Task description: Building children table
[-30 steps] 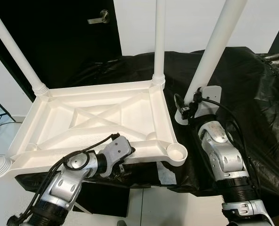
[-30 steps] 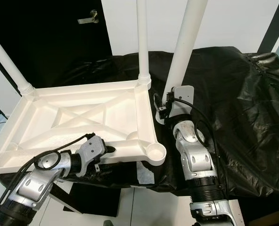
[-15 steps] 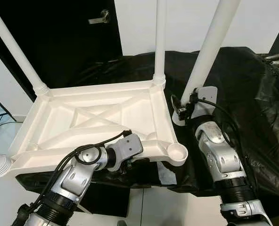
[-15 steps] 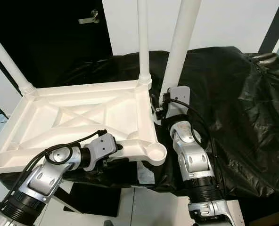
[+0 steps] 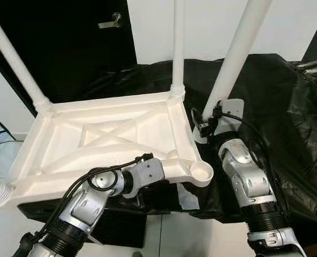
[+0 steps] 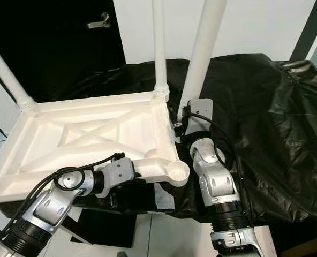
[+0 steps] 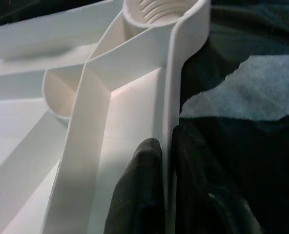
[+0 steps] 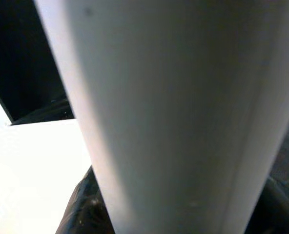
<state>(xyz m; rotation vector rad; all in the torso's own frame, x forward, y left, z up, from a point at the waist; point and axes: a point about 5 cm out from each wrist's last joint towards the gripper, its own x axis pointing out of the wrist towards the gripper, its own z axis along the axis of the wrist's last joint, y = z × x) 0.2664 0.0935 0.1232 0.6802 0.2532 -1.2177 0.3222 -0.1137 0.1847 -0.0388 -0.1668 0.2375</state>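
Since the earlier frame, the left end effector [image 7: 166, 195] has slid along the near rim toward the empty corner socket [image 5: 203, 172] of the upturned white plastic tabletop [image 5: 110, 136], its fingers pinching that rim. Right end effector [image 5: 211, 120] grasps a loose white plastic leg [image 5: 234, 59] upright beside the tabletop, over the black-draped surface [image 5: 287, 101].

The upturned white plastic tabletop [image 5: 110, 139] covers the bench's left half. Two screwed-in white legs [image 5: 175, 43] stand at its far corners, with open air between them. The near right threaded socket [image 5: 202, 172] lies open from above. Crumpled black sheeting [image 5: 287, 107] covers the right half.
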